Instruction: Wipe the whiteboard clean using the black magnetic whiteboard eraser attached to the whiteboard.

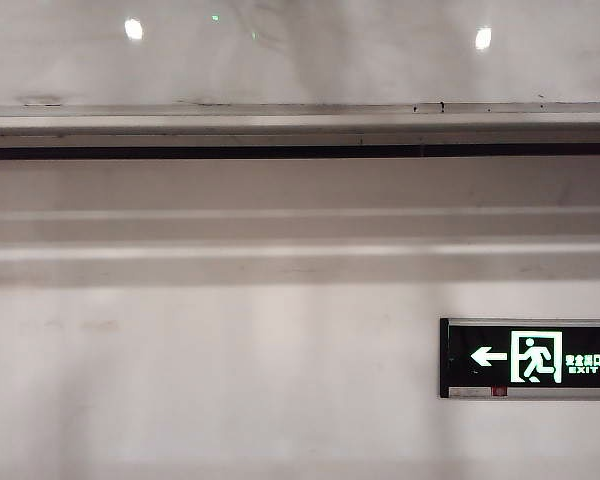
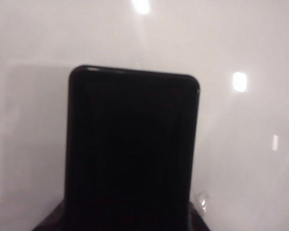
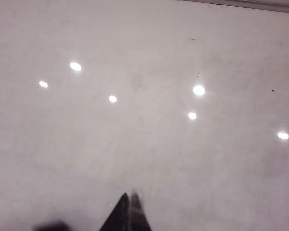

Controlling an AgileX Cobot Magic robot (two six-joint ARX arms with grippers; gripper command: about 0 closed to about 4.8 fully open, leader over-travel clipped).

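The black magnetic whiteboard eraser (image 2: 132, 149) fills the middle of the left wrist view, a plain black block with rounded corners. My left gripper (image 2: 127, 217) is shut on it, with a dark finger (image 2: 50, 222) showing at each side of its near end. Behind it lies the glossy whiteboard (image 2: 245, 144), mirroring round lights. My right gripper (image 3: 129, 204) is shut and holds nothing, its tips pressed together just off the whiteboard (image 3: 149, 120). In the exterior view only the whiteboard's lower band (image 1: 330, 55) shows; neither gripper appears there.
A silver-grey rail (image 1: 300, 120) edges the board, with a thin black strip (image 1: 300, 152) under it. Below is matte white wall (image 1: 230, 380) bearing a black green-lit exit sign (image 1: 530, 358) at the lower right. A few dark specks (image 3: 198, 75) mark the board.
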